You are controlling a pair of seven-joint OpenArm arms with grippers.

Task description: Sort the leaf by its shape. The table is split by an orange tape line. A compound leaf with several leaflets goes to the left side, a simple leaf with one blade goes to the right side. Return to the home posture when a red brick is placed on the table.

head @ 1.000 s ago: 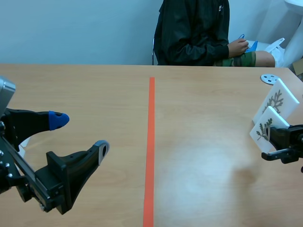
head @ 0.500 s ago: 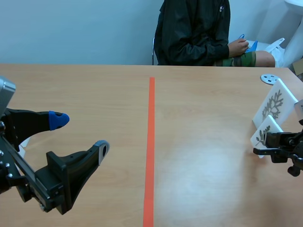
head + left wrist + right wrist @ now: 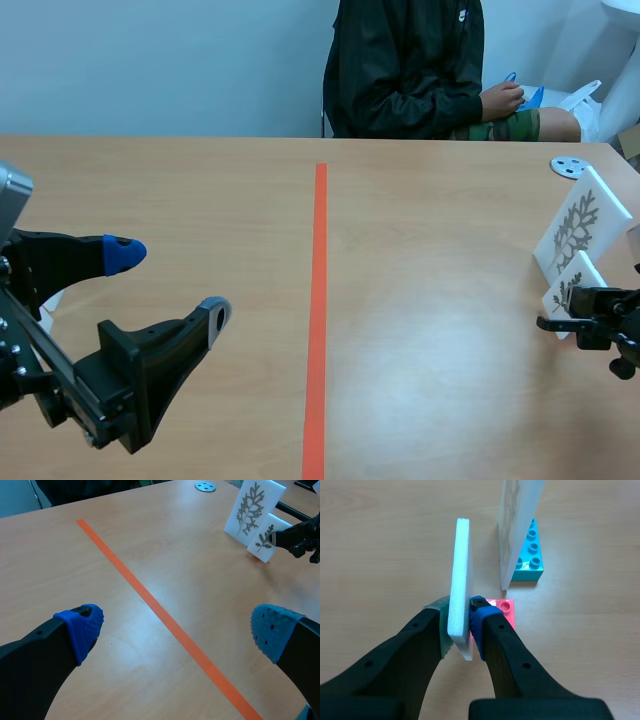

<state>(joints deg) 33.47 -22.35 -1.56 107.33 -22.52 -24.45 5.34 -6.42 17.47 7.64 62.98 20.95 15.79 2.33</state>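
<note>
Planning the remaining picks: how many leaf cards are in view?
2. The small card is clamped in the right fingers by the pink brick; the big card stands beyond it, beside the blue brick. No others show.

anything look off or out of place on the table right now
Nothing spilled or broken. One mismatch: the small leaf card, clamped in the right gripper, is on the right of the orange tape line, yet its leaf seems to have several leaflets, so it likely belongs on the left.

Black left tool [image 3: 176, 629] with 2 blue dotted pads [image 3: 82, 629].
</note>
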